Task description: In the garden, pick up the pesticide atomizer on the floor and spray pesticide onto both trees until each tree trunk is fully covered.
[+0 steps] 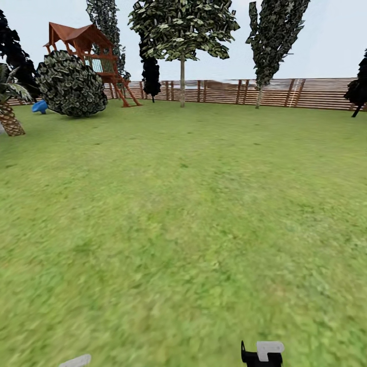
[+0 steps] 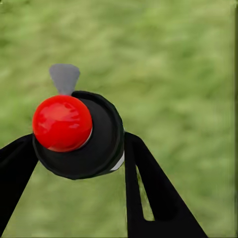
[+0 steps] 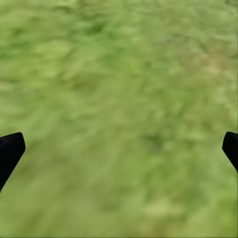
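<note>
Your left gripper [image 2: 79, 158] is clamped around the sprayer [image 2: 79, 136], seen end-on: red cap facing the wrist camera, long axis running down toward the grass [image 2: 188, 59], grey nozzle pointing sideways. Your right gripper [image 3: 119, 148] hangs spread wide, holding nothing.

Blurry green grass floor [image 1: 183, 229] fills most of the frame, running back to a slatted wooden fence [image 1: 265, 92] across the top. On it, upper left, stand a round bush [image 1: 71, 84], a red playhouse [image 1: 89, 51] and a scaly palm trunk [image 1: 9, 120]; a pale-trunked tree [image 1: 182, 76] rises at top centre.
</note>
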You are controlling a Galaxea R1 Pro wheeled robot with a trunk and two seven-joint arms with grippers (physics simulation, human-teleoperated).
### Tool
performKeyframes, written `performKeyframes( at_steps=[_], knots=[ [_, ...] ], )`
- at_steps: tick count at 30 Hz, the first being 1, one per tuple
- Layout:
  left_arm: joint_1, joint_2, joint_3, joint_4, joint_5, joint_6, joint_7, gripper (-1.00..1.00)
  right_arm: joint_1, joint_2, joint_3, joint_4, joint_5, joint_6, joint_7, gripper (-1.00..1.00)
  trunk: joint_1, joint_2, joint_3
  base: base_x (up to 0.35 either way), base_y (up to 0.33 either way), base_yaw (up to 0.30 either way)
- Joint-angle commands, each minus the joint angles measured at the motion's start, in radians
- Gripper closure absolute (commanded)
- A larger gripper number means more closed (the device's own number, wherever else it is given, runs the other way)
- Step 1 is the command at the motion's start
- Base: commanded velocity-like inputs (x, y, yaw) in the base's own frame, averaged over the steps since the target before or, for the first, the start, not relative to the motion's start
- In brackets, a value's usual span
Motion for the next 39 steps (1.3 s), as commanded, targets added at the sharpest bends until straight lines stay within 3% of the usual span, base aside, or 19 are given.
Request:
performKeyframes(
  at_steps=[1, 7, 39],
  knots=[
    [0.0, 0.0, -0.009, 0.0, 0.006, -0.003, 0.003, 1.0, 0.006, 0.0, -0.005, 0.001, 0.011, 0.0, -0.006, -1.0, 0.0, 0.0, -0.001, 0.338, 0.0, -0.001],
    [0.0, 0.0, -0.009, 0.0, 0.006, -0.003, 0.003, 1.0, 0.042, 0.0, -0.006, 0.001, 0.011, 0.002, -0.006, -1.0, 0.0, 0.0, -0.001, 0.338, 0.0, 0.0],
    [0.0, 0.0, -0.01, 0.0, 0.005, -0.004, 0.003, 1.0, 0.044, 0.0, -0.006, 0.001, 0.011, 0.002, -0.006, -1.0, 0.0, 0.0, -0.001, 0.338, 0.0, 0.0]
  ],
)
